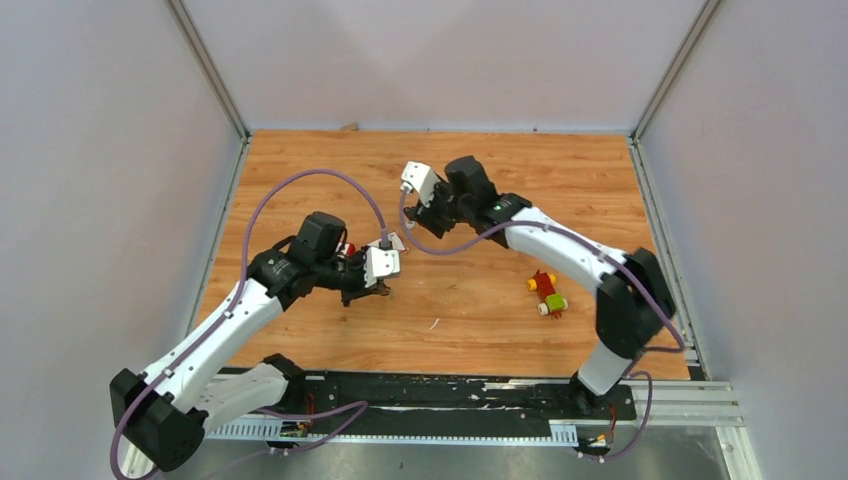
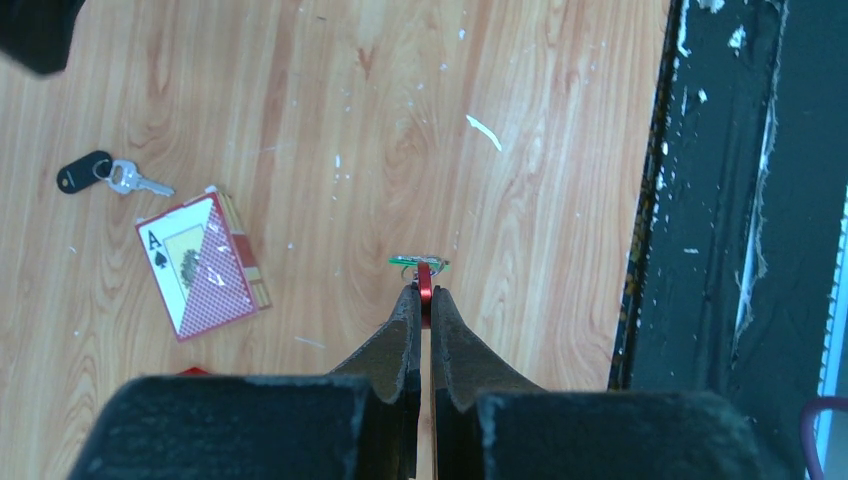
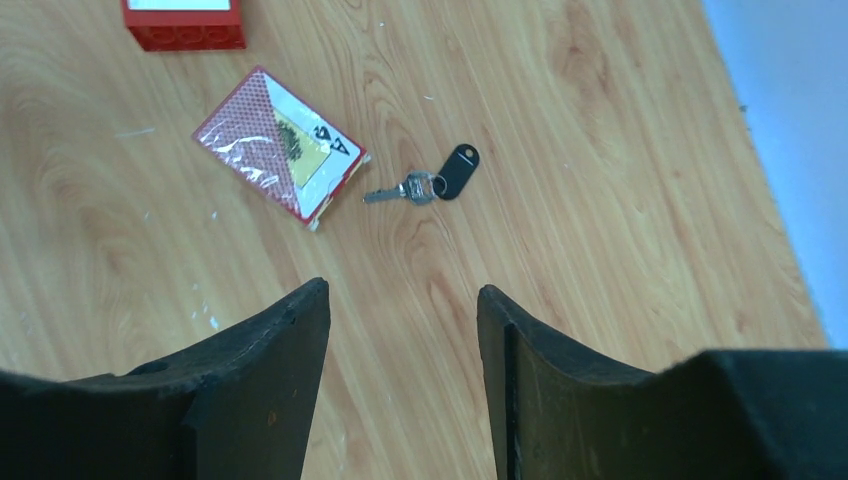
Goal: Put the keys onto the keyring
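Note:
My left gripper (image 2: 424, 292) is shut on the red keyring (image 2: 424, 278), which sticks out just past the fingertips. The green-headed key (image 2: 412, 262) hangs edge-on at the keyring's tip, above the wood. The black-headed key (image 2: 85, 172) lies flat on the table at the far left of the left wrist view. It also shows in the right wrist view (image 3: 456, 172), its metal blade pointing left. My right gripper (image 3: 402, 295) is open and empty, above the table and short of that key. In the top view the left gripper (image 1: 372, 290) and right gripper (image 1: 428, 218) are near mid-table.
A pack of playing cards (image 3: 280, 145) lies next to the black key, with a red box (image 3: 185, 20) beyond it. A red-yellow-green toy block cluster (image 1: 547, 293) sits at the right. The black base rail (image 2: 720, 250) runs along the near table edge.

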